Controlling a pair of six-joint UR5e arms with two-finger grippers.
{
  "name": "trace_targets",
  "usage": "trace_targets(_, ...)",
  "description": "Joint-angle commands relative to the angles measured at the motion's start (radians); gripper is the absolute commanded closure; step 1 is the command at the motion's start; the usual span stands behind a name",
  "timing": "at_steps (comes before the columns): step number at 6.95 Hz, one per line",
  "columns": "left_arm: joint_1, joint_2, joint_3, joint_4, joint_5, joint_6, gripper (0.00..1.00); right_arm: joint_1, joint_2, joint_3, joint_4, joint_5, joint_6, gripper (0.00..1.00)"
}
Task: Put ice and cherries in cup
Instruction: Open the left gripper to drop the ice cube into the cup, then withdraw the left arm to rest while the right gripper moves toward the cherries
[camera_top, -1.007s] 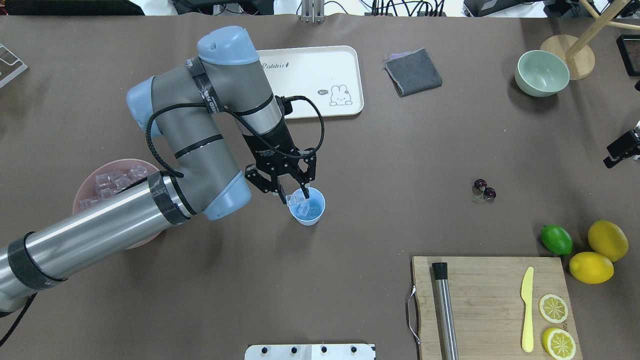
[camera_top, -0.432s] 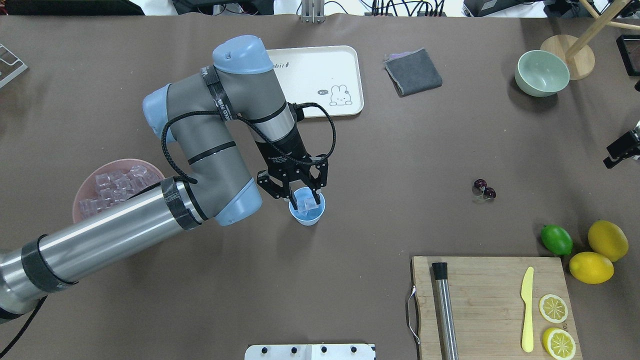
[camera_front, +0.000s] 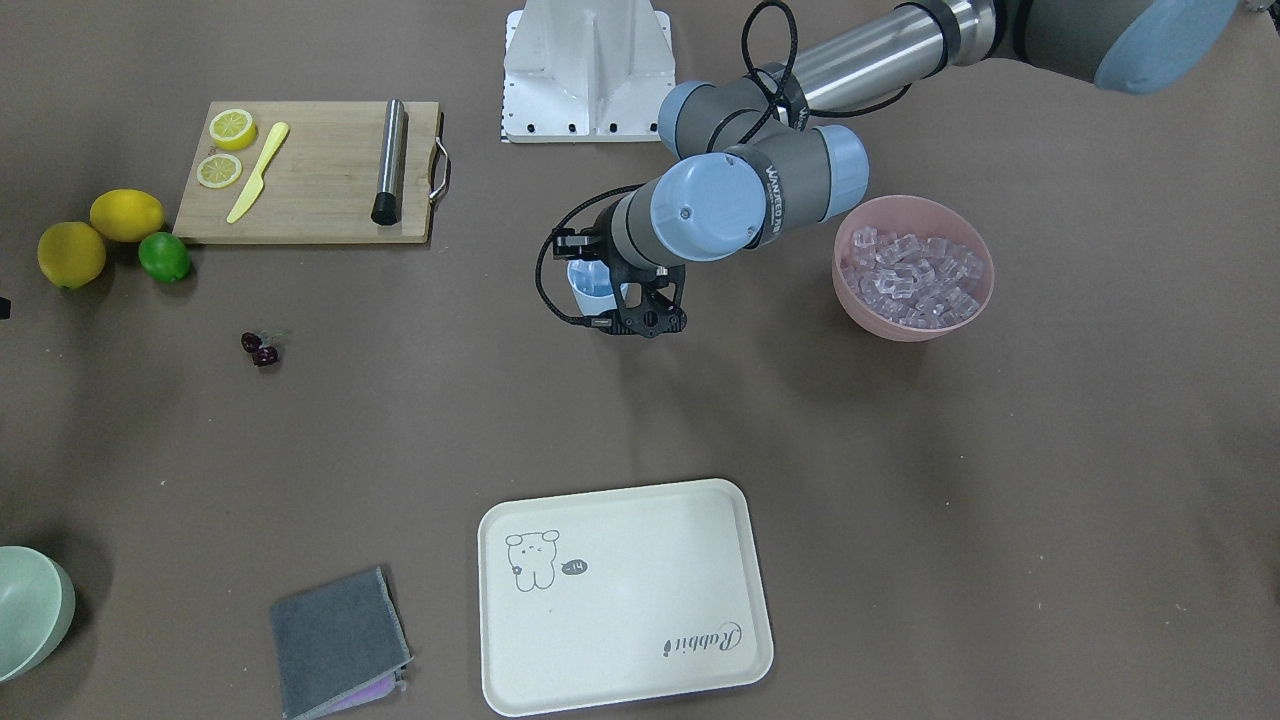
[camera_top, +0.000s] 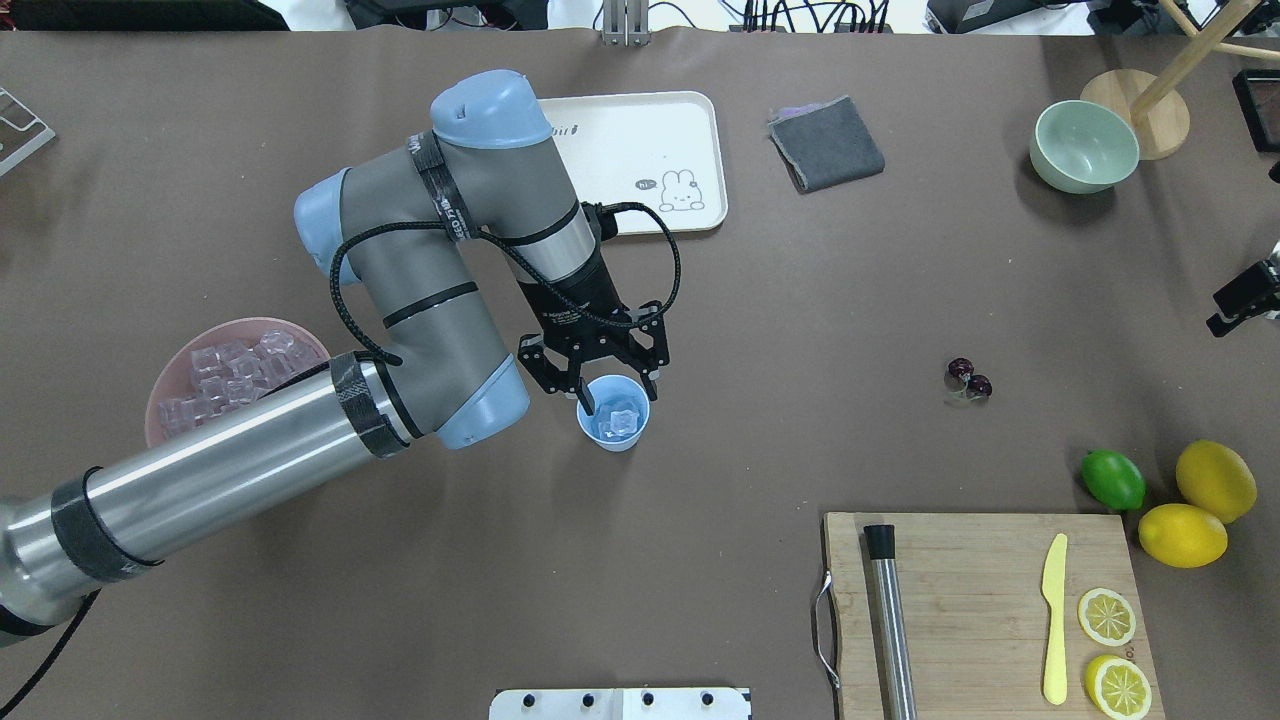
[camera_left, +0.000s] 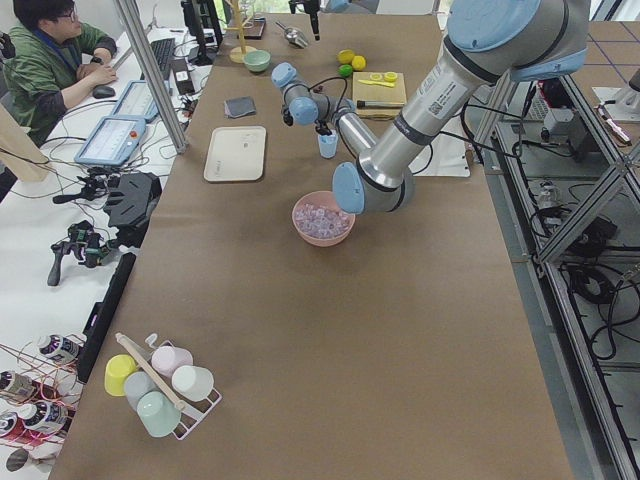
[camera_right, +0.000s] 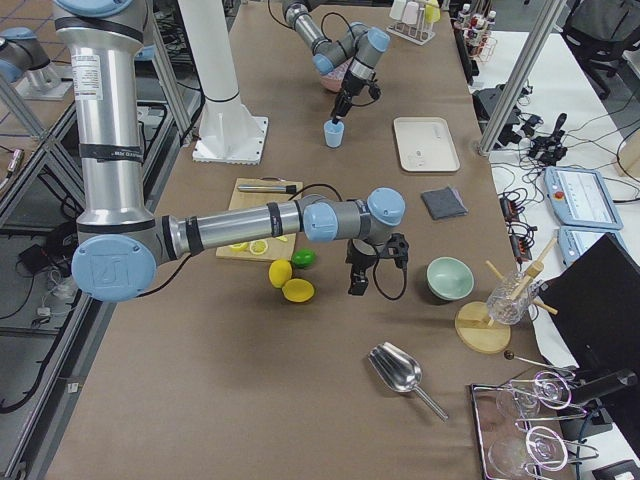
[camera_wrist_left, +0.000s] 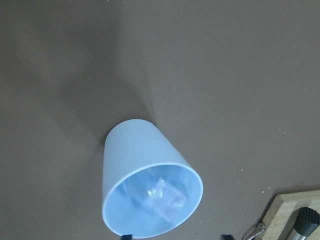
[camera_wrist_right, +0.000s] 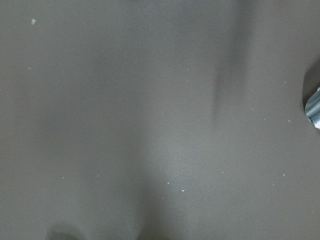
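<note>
I've got the left gripper just over the cup at mid-table, fingers half open, gripping nothing. Ice lies inside the cup. Cherries sit well off to the right. Right gripper hangs far right; I can't tell its fingers.

Far along the bench: left gripper pointed down just above the light blue cup, white tray beside it. Nearer: right gripper hanging over bare bench between lime and pale green bowl. Two lemons touching the lime, metal scoop nearest of all.
</note>
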Motion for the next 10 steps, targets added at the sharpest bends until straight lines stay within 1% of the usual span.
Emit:
trace_targets(1, -0.004, 0.004, -0.006, -0.003, 0.0, 0.002, 0.03, 0.0, 0.0, 0.0, 0.0, 0.0, 0.001, 0.0)
trace_targets(2, -0.014, 0.009, -0.007, 0.0, 0.0, 0.002, 0.03, 0.0, 0.0, 0.0, 0.0, 0.0, 0.002, 0.0)
trace_targets(3, -0.051, 0.037, -0.021, 0.003, -0.003, 0.002, 0.03, -0.002, 0.002, 0.0, 0.0, 0.0, 0.003, 0.0)
trace_targets(4, -0.112, 0.111, -0.073, 0.006, 0.0, 0.006, 0.04, -0.002, 0.006, 0.006, 0.0, 0.0, 0.02, 0.0)
trace_targets(5, -0.173, 0.155, -0.089, 0.01, 0.016, 0.044, 0.04, -0.026, 0.018, 0.008, 0.002, 0.0, 0.026, 0.0)
trace_targets(6, -0.256, 0.174, -0.09, 0.034, 0.032, 0.111, 0.04, -0.052, 0.047, 0.011, 0.002, 0.003, 0.047, 0.0)
trace_targets(7, -0.333, 0.186, -0.093, 0.089, 0.056, 0.221, 0.04, -0.067, 0.064, 0.03, 0.002, 0.005, 0.092, 0.0)
trace_targets(8, -0.381, 0.19, -0.112, 0.203, 0.125, 0.365, 0.04, -0.098, 0.093, 0.043, 0.002, 0.003, 0.179, 0.0)
trace_targets(9, -0.427, 0.229, -0.163, 0.34, 0.207, 0.567, 0.04, -0.119, 0.128, 0.046, 0.002, 0.002, 0.239, 0.0)
trace_targets(10, -0.497, 0.302, -0.225, 0.429, 0.263, 0.835, 0.04, -0.145, 0.159, 0.051, 0.002, -0.003, 0.297, 0.0)
